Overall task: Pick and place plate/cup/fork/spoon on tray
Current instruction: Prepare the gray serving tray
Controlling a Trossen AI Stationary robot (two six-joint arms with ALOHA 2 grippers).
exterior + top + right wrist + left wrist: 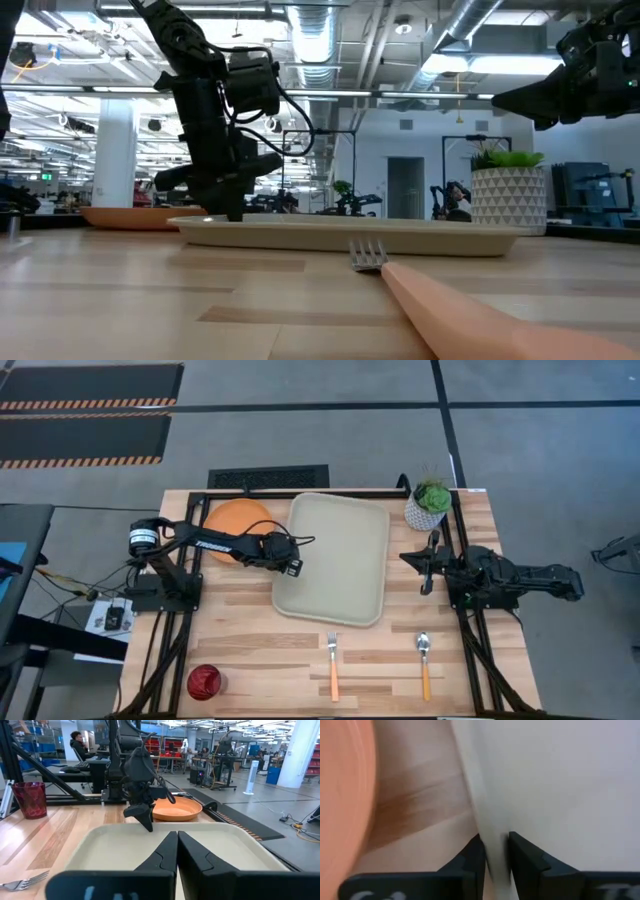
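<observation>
The pale beige tray (335, 555) lies flat in the middle of the table. My left gripper (290, 567) is shut on its left rim, pointing steeply down. The orange plate (235, 518) rests on the table left of the tray, beside that arm. The red cup (205, 682) stands at the near left. The fork (333, 660) and the spoon (424, 660) lie near the front edge. My right gripper (176, 845) hovers shut at the tray's right side, touching nothing. My left gripper pinches the tray's left rim (492, 822), a little nearer the near corner, one finger (522, 852) inside the tray and one outside. The fingers come from above, slanting down, and lie across the rim. The tray rests flat on the table.
A white pot with a green plant (430, 505) stands at the far right, just beyond my right arm. Black frame rails run along both sides of the wooden table (250, 640). A person sits in the room beyond the table, in the right wrist view.
</observation>
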